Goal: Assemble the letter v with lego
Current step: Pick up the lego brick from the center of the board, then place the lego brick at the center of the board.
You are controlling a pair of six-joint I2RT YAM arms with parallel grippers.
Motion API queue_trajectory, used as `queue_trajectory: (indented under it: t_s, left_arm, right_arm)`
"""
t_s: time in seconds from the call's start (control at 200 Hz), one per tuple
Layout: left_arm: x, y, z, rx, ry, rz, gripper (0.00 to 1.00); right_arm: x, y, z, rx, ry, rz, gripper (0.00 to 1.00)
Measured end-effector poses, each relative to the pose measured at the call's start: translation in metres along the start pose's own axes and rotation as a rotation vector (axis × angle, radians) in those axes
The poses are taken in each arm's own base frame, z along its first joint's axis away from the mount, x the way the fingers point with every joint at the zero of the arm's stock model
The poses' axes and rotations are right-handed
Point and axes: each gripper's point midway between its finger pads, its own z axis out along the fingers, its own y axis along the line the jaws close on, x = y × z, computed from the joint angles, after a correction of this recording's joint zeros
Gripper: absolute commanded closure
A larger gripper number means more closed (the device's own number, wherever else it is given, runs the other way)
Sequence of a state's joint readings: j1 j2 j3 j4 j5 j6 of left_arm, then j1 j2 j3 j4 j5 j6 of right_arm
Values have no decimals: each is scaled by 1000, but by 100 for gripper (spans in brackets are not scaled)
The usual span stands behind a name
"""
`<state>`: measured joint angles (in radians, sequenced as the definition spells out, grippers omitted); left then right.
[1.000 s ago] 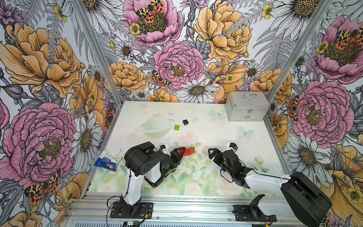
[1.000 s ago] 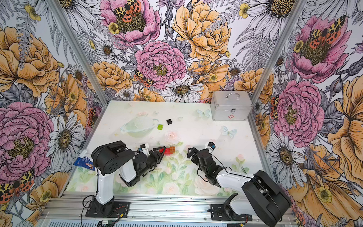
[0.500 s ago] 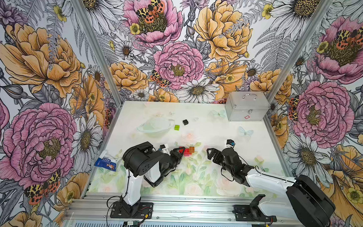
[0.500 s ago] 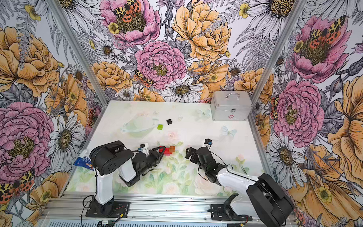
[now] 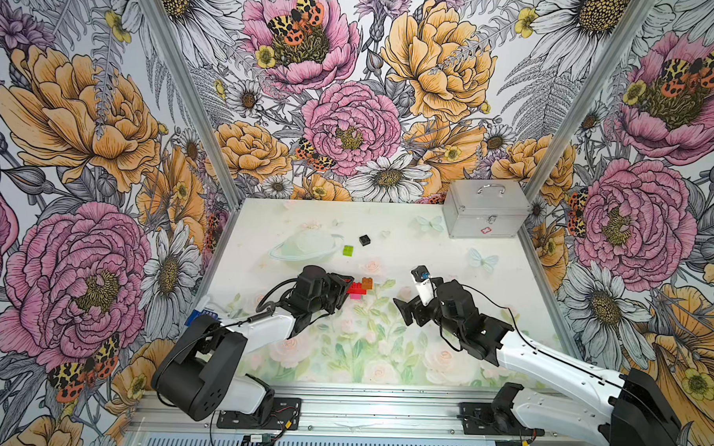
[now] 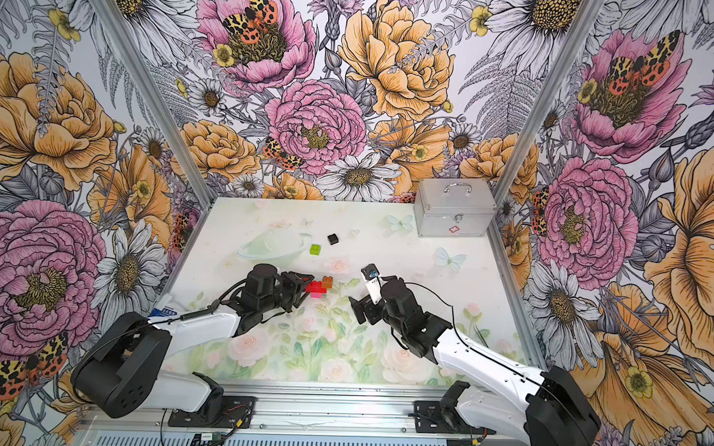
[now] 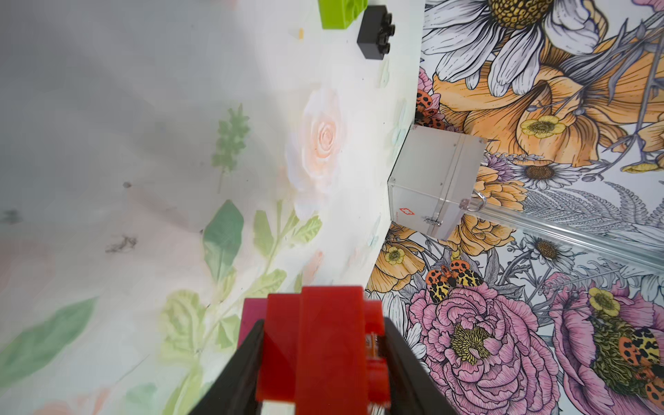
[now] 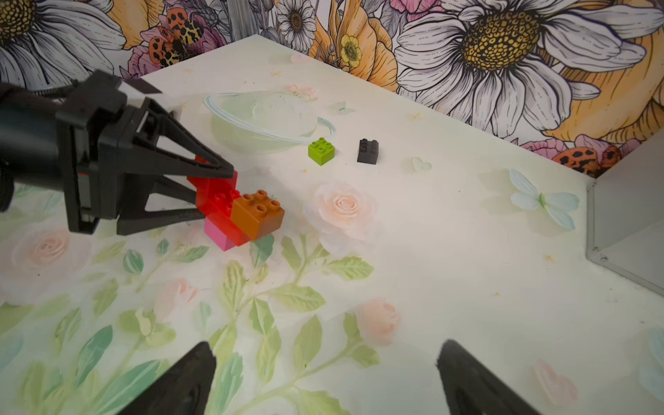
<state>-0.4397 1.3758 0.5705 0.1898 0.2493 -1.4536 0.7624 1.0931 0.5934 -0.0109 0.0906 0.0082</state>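
A partly built lego stack stands mid-table in both top views: a pink brick at the bottom, red bricks above it and an orange-brown brick on the side toward my right arm. My left gripper is shut on the red part; its fingers clamp it from both sides. A lime-green brick and a black brick lie loose farther back. My right gripper is open and empty, a short way right of the stack.
A silver metal case stands in the back right corner. A pale printed planet shape is part of the table mat. A blue packet lies at the table's left edge, beside my left arm.
My left jaws have closed in on the red brick, and that arm's elbow has dropped lower and outward. The right gripper has shifted slightly toward the stack, still open.
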Motion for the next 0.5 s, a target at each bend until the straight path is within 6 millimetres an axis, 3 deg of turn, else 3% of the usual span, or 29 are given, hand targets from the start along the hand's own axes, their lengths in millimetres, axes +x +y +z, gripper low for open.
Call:
queue_trajectory:
  t_s: [0.075, 0.25, 0.5]
  left_arm:
    - [-8, 9, -2, -81, 17, -17, 99]
    - [6, 68, 3, -342, 130, -96, 95]
    - [8, 63, -3, -449, 201, -108, 83]
  right_arm:
    - [-2, 6, 0, -31, -2, -89, 1]
    - [-7, 22, 4, -108, -12, -240, 1]
    - [10, 32, 16, -164, 35, -335, 0]
